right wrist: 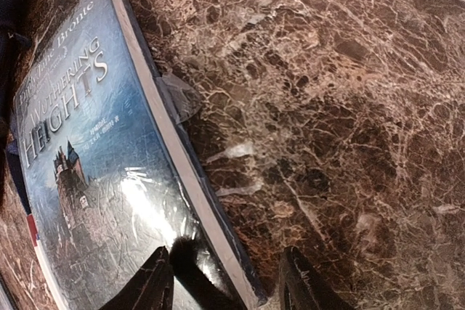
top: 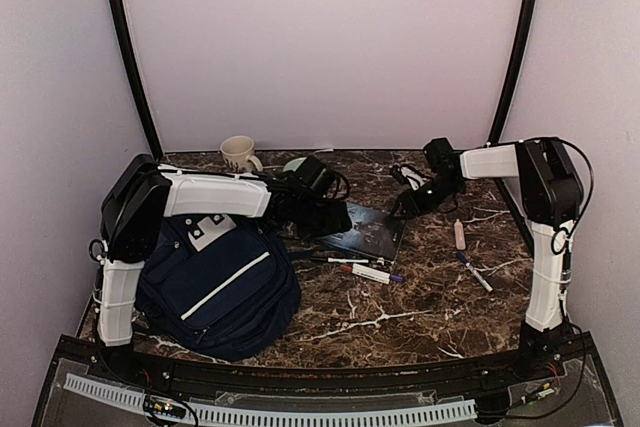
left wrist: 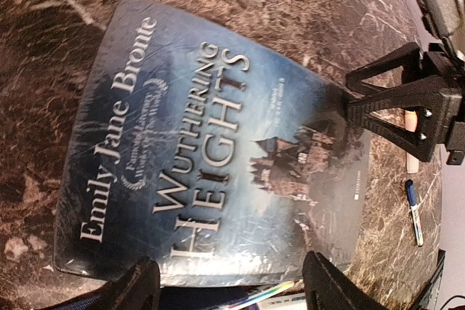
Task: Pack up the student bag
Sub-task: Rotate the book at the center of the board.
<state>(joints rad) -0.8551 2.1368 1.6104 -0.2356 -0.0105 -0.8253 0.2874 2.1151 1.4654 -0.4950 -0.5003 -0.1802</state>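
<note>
Lying near-left of left claw (top: 335,219), student bag (top: 215,292), touching neither finger

Student bag (top: 215,292) top behind left arm (top: 215,197)

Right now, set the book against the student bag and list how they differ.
The book is thin, flat and stiff, with a glossy printed cover; the student bag is bulky, soft navy fabric. The book is far smaller than the student bag, which is the largest thing here. The book lies mid-table; the student bag sits at the near left. Both rest on the marble table and are bluish.
</note>
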